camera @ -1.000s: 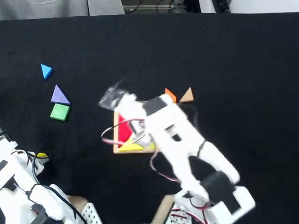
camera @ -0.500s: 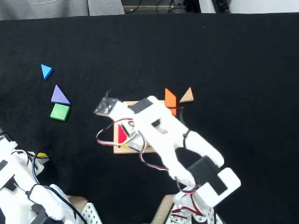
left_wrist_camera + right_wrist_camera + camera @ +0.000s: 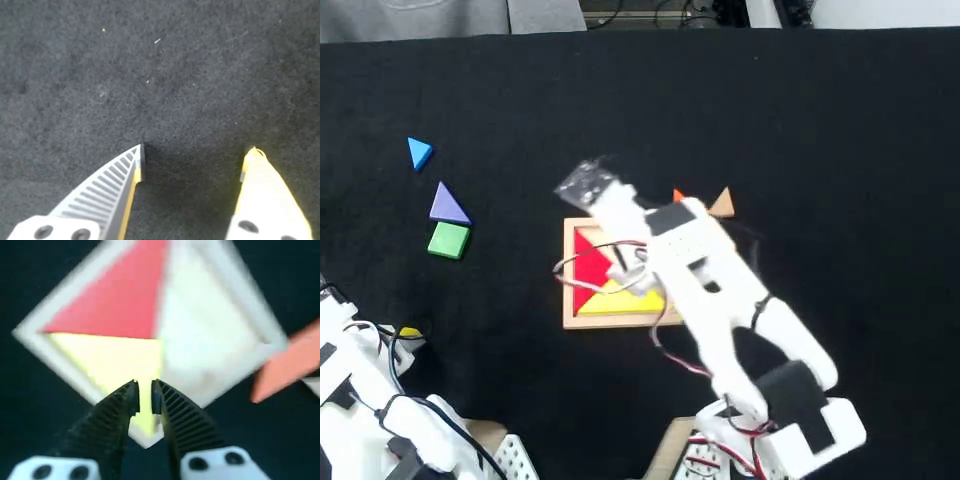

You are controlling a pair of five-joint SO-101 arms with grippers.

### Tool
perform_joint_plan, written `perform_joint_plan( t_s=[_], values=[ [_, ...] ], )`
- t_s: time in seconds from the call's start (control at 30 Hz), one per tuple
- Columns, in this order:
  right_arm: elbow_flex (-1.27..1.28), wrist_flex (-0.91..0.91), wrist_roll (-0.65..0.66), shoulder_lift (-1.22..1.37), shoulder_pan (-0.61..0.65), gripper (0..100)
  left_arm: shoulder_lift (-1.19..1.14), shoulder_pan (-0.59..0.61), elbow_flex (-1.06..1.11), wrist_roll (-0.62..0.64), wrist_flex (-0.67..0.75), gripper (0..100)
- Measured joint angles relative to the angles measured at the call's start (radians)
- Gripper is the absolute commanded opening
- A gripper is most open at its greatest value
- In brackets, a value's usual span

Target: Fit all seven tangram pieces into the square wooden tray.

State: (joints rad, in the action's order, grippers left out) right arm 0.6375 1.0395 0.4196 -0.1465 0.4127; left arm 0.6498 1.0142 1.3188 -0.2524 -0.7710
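Tray (image 3: 567,275): red triangle (image 3: 588,262), yellow triangle (image 3: 620,303)

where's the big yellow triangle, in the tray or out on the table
In the tray: the yellow triangle lies flat inside the rim of the wooden tray, edge to edge with the red triangle.

We can read no text, number, label or sign in any view: the wooden tray (image 3: 605,322) carries no print that we can make out, and neither does the black table (image 3: 820,130).
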Motion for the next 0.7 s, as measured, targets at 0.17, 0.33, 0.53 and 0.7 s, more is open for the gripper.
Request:
perform_joint_plan(
  t_s=[0.17,0.33,0.53,0.7],
  values=[
    [0.034,-0.097,0.000,0.044,-0.066,5.6,0.000,0.000,0.000,0.000,0.000,32],
    [0.034,-0.104,0.000,0.127,-0.064,5.6,0.000,0.000,0.000,0.000,0.000,32],
    [0.032,-0.074,0.000,0.130,0.014,5.6,0.000,0.000,0.000,0.000,0.000,32],
    [0.009,-0.014,0.000,0.130,0.028,5.6,0.000,0.000,0.000,0.000,0.000,32]
  ],
)
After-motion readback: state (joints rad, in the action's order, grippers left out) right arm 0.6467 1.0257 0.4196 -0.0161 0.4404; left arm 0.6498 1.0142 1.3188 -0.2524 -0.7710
